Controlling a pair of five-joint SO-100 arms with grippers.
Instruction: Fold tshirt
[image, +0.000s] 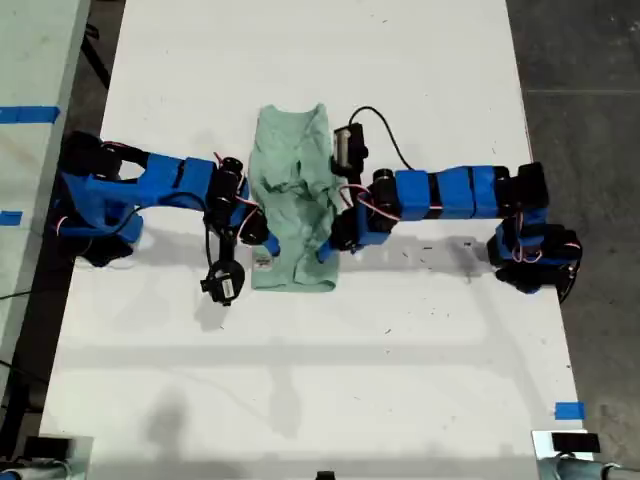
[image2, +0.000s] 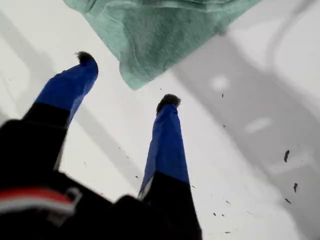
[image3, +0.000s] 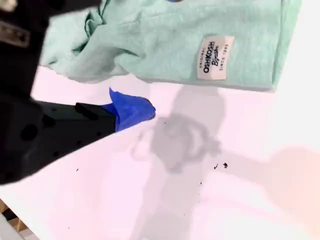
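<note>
Tshirt (image3: 200, 35) tag (image3: 215, 58) reading "OshKosh B'gosh, since 1895"; my first gripper (image2: 127, 80) jaws spread, second gripper's (image3: 132, 110) indiscernible.

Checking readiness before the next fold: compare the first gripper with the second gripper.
My first gripper shows both blue fingers spread apart, nothing gripped; my second gripper shows only one finger in its wrist view, so its state is unclear. My first gripper faces a plain corner of the tshirt; my second gripper faces the edge with the label. Both sit beside the tshirt.
</note>
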